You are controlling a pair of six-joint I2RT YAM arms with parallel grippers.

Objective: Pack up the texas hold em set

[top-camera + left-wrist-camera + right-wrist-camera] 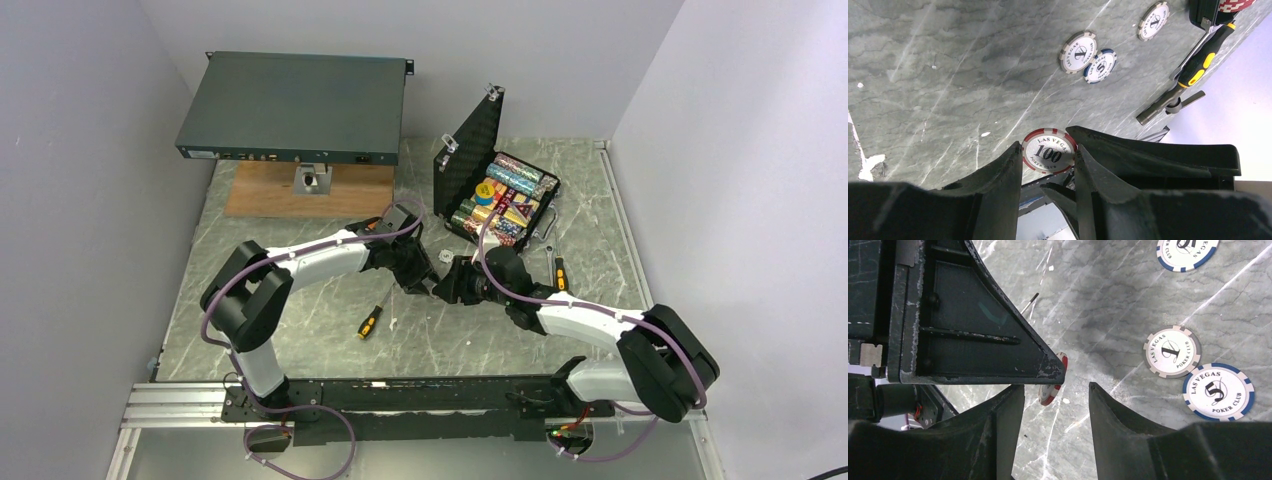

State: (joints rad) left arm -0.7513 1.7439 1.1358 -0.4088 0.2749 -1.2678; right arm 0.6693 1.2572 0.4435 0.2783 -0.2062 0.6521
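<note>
The black hinged case (pixel 470 140) stands open at the back right, with chip rows (pixel 510 180) and the blue-yellow card box (pixel 492 192) inside. My left gripper (pixel 1047 150) is shut on a red-and-white "100" chip (pixel 1049 151), held by its edges just above the table. My right gripper (pixel 1055 386) is open, its jaws facing the left fingertip; the same chip (pixel 1050 392) shows edge-on between them. Both grippers meet mid-table (pixel 440 283). Loose chips lie nearby: a grey "1" chip (pixel 1173 352) and a blue "5" chip (pixel 1218 391).
Another grey chip (pixel 1153 20) lies near the case. One orange-and-black screwdriver (pixel 370 322) lies left of the grippers, another (pixel 558 270) to their right. The dark-green rack unit (pixel 295 105) sits on a wooden board (pixel 260 190) at the back left.
</note>
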